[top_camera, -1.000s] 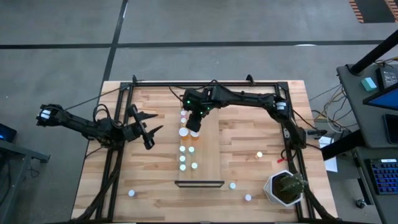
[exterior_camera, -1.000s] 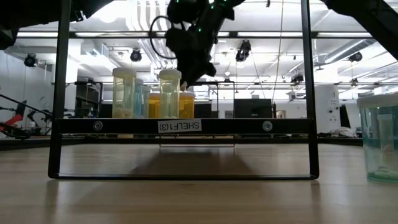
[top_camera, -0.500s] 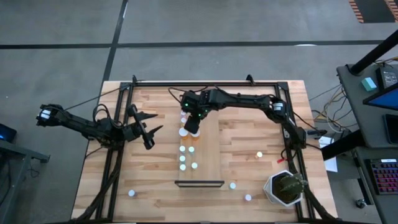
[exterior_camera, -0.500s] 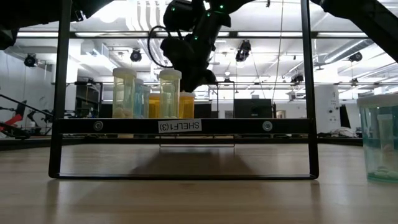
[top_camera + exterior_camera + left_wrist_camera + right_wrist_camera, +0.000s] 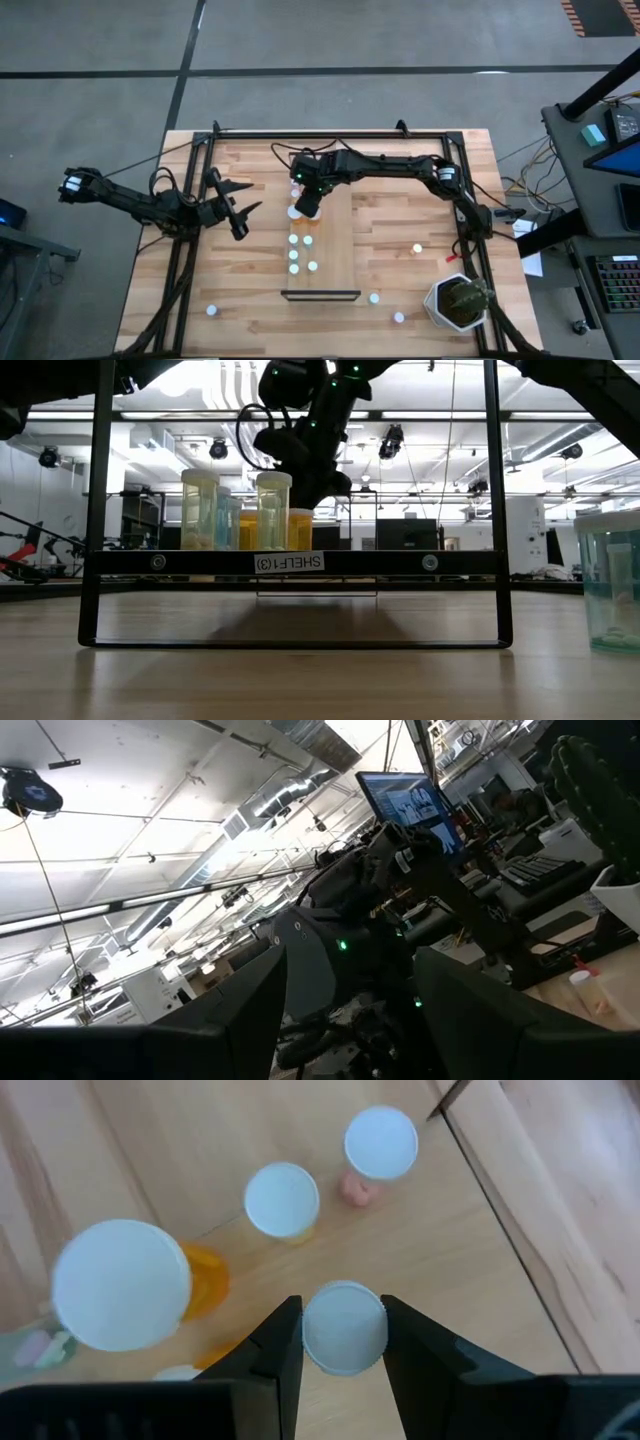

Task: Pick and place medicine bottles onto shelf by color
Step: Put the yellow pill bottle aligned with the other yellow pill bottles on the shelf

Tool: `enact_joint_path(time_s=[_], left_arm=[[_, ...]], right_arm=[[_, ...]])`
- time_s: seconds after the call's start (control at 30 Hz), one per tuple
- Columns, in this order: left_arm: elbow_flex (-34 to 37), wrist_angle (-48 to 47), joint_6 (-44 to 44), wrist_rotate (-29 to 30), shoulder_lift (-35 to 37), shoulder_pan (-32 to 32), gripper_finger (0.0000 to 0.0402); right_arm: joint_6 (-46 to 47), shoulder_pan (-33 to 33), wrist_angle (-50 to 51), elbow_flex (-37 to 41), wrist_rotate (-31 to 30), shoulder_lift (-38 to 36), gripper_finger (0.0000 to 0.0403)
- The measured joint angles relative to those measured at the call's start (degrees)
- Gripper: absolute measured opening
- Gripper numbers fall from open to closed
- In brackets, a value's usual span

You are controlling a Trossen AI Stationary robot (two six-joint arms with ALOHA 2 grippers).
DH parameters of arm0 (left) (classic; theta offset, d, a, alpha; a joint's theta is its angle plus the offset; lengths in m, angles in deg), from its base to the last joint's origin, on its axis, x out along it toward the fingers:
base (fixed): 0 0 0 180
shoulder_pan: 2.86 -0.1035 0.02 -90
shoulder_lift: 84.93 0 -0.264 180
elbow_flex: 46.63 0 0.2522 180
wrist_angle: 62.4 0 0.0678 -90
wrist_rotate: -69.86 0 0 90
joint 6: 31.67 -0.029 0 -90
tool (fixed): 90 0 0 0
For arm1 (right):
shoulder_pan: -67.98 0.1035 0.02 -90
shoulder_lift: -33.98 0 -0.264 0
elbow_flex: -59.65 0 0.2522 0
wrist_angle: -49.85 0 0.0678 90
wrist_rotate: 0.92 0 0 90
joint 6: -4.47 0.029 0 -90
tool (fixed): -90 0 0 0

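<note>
My right gripper (image 5: 308, 203) reaches over the far left part of the shelf (image 5: 340, 250), a light-wood plank. In the right wrist view its fingers (image 5: 274, 1350) are part open on either side of a white-capped medicine bottle (image 5: 344, 1328), whose body the cap hides. Three more capped bottles stand close by, the largest (image 5: 122, 1284) orange-bodied. Several white caps (image 5: 294, 254) line the shelf's left edge. In the low view an orange bottle (image 5: 300, 528) stands right under the right gripper (image 5: 305, 475). My left gripper (image 5: 245, 210) hangs open above the table's left side.
Loose bottles lie on the table at the right (image 5: 417, 248) and near the front (image 5: 374, 297), (image 5: 212, 311). A potted plant (image 5: 460, 303) stands at the front right corner. The shelf's dark rail (image 5: 288, 562) carries a label. A black frame (image 5: 330, 135) rims the table.
The right gripper has shifted slightly down over the shelf towards the bottle. The left arm has not moved.
</note>
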Motion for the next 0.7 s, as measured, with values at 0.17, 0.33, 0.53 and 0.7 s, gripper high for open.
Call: enact_joint_path(time_s=[0.17, 0.33, 0.53, 0.7], left_arm=[[0.0, 0.2, 0.0, 0.0, 0.0, 0.0, 0.0205], [0.0, 0.1, 0.0, 0.0, 0.0, 0.0, 0.0205], [0.0, 0.1, 0.0, 0.0, 0.0, 0.0, 0.0205], [0.0, 0.1, 0.0, 0.0, 0.0, 0.0, 0.0205]], right_arm=[[2.8, 0.0, -1.0, 1.5, 0.0, 0.0, 0.0107], [3.4, 0.0, -4.0, 3.2, 0.0, 0.0, 0.0107], [3.3, 0.0, -4.7, 4.2, -0.6, 0.0, 0.0107], [3.0, 0.0, -4.9, 4.5, -1.4, 0.0, 0.0109]])
